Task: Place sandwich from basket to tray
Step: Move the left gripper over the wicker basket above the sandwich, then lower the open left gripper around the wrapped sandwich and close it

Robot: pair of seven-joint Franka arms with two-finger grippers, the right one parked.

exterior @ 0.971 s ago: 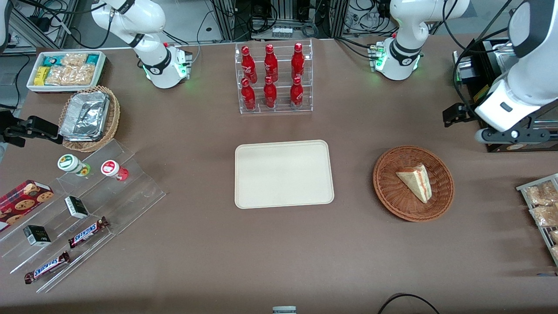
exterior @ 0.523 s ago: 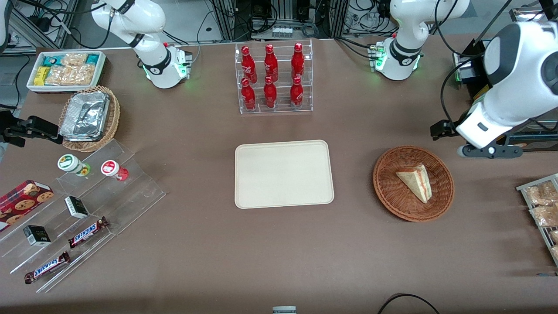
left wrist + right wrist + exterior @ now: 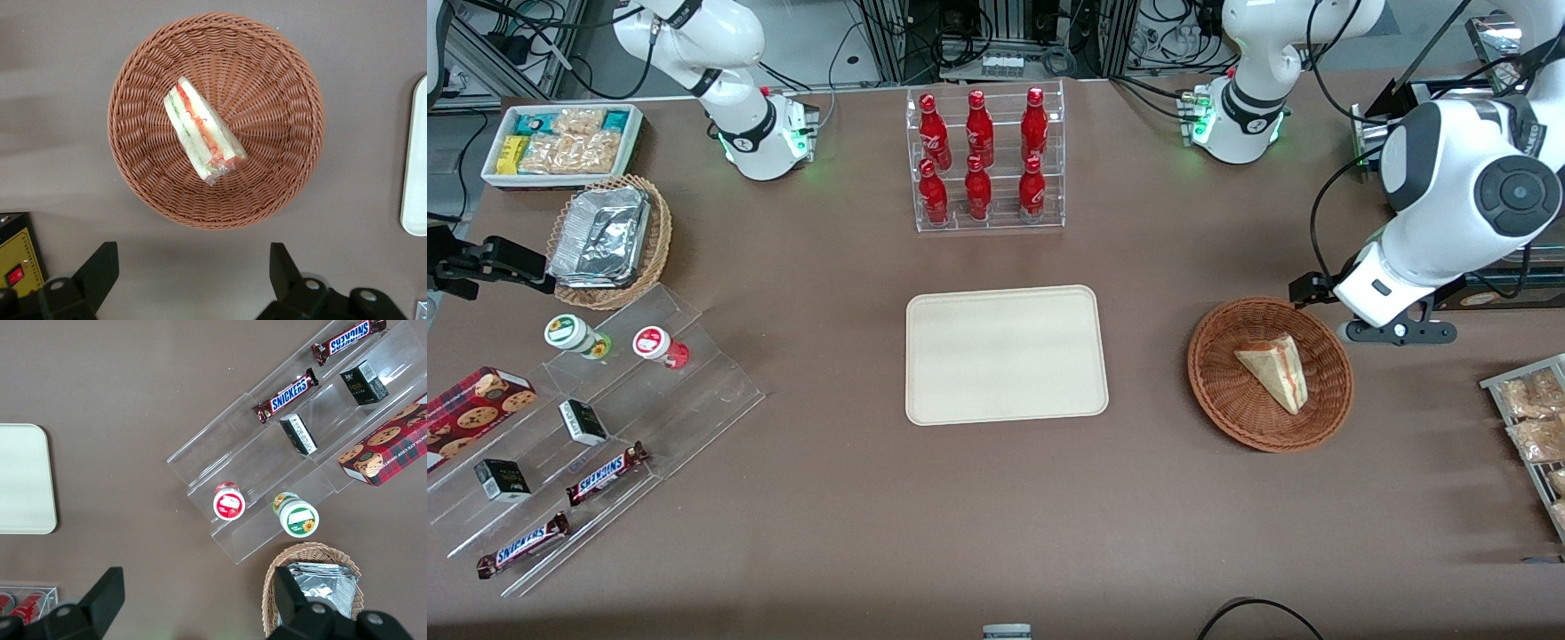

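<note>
Jaws spread wide, nothing held; gripper [image 3: 193,280] hangs above bare surface [image 3: 996,498] just off the basket [image 3: 1232,400] rim, on the side farther from front cam, toward working arm's end. Both fingers [image 3: 100,270] clear of the wicker.

Sandwich [image 3: 1273,368] lies in basket, roughly centred, on its side, red/green filling stripe [image 3: 200,123] up along cut edge; looks film-wrapped. No contact w/ gripper.

Basket sits on surface beside tray [image 3: 1007,354], well apart from it, toward working arm's end. Tray flat, nothing on it; its rim edge also shows in wrist cam [image 3: 415,167].

Bottle rack [image 3: 985,160] w/ red bottles farther from front cam than tray.
</note>
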